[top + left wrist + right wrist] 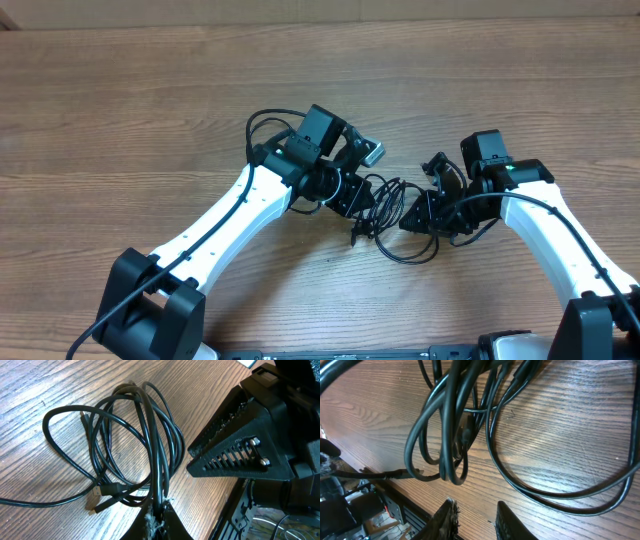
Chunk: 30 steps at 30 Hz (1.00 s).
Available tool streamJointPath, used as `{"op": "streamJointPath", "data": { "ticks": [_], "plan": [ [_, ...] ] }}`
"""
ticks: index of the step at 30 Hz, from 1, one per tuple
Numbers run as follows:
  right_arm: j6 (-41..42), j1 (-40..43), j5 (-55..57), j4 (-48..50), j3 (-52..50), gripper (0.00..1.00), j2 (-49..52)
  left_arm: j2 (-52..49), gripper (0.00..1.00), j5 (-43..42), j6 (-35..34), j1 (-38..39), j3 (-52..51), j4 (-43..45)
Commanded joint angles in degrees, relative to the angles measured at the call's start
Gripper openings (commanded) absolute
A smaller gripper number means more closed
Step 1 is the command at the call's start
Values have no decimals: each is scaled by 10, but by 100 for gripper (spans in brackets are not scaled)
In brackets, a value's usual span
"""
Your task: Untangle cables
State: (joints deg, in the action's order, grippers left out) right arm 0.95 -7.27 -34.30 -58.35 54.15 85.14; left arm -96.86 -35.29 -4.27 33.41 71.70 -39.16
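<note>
The cables (385, 215) are thin black cords tangled in loops on the wooden table between my two arms. In the left wrist view the loops (131, 445) fan out across the wood, with plug tips (100, 501) lying near the bottom. My left gripper (161, 512) is shut on a few strands of the bundle, and it sits at the tangle's left side (357, 200). My right gripper (474, 506) stands open with only bare wood between its fingers, just short of the hanging loops (451, 435). It is at the tangle's right side (415, 215).
The right gripper's black ribbed body (240, 447) looms close on the right in the left wrist view. The table's front edge (395, 491) runs near the right gripper, with equipment below it. Thicker arm wires (262, 125) loop behind the left wrist.
</note>
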Motion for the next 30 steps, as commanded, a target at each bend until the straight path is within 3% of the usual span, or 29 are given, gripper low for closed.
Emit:
{"op": "streamJointPath", "data": {
  "ticks": [1, 15, 20, 30],
  "plan": [
    [2, -2, -14, 0, -2, 24, 1, 12, 4, -1, -1, 4, -3, 2],
    [2, -2, -11, 80, -2, 24, 1, 12, 4, -1, -1, 4, -3, 4],
    [21, -2, 27, 82, -8, 24, 1, 12, 4, -1, 0, 4, -3, 4],
    [18, -2, -12, 82, -24, 24, 1, 12, 4, -1, 0, 4, -3, 4]
  ]
}}
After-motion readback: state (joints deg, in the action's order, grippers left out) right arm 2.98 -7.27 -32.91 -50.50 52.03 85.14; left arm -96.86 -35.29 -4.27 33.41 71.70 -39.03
